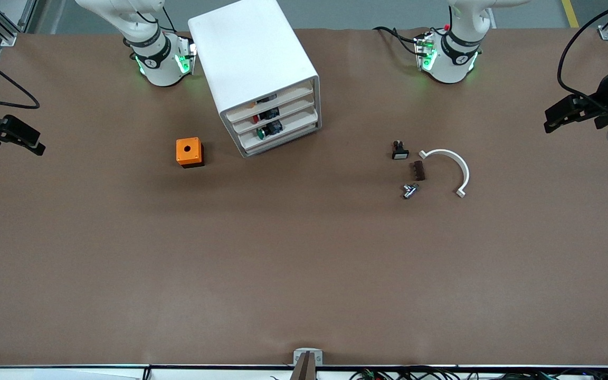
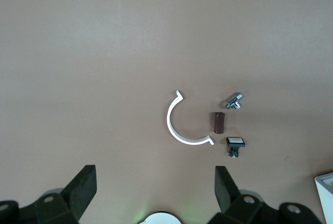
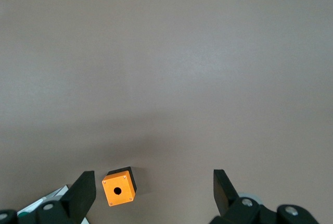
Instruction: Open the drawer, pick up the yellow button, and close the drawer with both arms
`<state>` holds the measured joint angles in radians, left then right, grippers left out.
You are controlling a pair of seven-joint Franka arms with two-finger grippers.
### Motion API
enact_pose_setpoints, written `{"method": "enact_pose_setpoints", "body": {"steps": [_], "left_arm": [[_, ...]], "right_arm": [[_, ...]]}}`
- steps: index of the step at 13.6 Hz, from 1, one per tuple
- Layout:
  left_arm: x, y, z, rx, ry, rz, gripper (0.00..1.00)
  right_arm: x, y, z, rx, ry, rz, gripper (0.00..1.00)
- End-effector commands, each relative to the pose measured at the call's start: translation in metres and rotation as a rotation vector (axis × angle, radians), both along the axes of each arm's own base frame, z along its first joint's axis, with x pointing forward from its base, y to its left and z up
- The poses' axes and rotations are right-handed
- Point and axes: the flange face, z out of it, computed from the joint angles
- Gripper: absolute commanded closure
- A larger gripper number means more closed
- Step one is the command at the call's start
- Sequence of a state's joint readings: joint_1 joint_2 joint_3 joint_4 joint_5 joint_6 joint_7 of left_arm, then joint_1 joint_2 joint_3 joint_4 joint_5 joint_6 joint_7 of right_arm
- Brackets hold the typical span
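Note:
The white cabinet [image 1: 254,63] stands between the arm bases, its stacked drawers facing the front camera. The top drawer [image 1: 277,100] sits pushed in, level with the lower ones. A small dark part with a speck of orange [image 1: 253,105] shows in its gap; I cannot tell whether it is the button. My left gripper [image 1: 549,120] hangs open and empty over the table's edge at the left arm's end; its wrist view shows it [image 2: 154,187] high over a table with small parts on it. My right gripper [image 1: 32,141] is open and empty at the right arm's end [image 3: 153,190].
An orange cube with a hole [image 1: 189,152] [image 3: 118,187] lies beside the cabinet toward the right arm's end. A white half ring [image 1: 449,168] [image 2: 179,125], a white-capped switch [image 1: 399,150], a brown block [image 1: 419,170] and a metal part [image 1: 409,190] lie toward the left arm's end. Red-capped [image 1: 255,119] and green-capped [image 1: 259,133] buttons sit in the lower drawers.

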<state>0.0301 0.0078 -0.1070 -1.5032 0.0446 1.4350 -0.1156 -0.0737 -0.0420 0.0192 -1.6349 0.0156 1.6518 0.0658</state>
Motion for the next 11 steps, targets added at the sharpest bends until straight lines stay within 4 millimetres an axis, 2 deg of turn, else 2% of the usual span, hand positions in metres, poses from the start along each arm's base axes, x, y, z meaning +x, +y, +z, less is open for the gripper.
{"method": "enact_pose_setpoints", "body": {"steps": [1,3,4,7,11], "left_arm": [[0.002,0.000,0.005,-0.014,-0.009,-0.013,0.00],[0.007,0.003,-0.001,-0.019,0.003,-0.012,0.00],[0.011,0.002,0.004,-0.020,-0.011,-0.009,0.00],[0.019,-0.004,-0.008,-0.022,0.008,-0.013,0.00],[0.048,-0.011,-0.051,-0.023,0.037,-0.017,0.00]], "right_arm": [[-0.001,0.000,0.002,-0.016,-0.015,-0.008,0.00],[-0.001,0.000,0.002,-0.015,-0.014,-0.008,0.00],[-0.001,0.000,0.002,-0.014,-0.014,-0.008,0.00],[-0.001,0.000,0.003,-0.014,-0.017,-0.008,0.00],[-0.001,-0.001,0.003,-0.014,-0.015,-0.008,0.00]]}}
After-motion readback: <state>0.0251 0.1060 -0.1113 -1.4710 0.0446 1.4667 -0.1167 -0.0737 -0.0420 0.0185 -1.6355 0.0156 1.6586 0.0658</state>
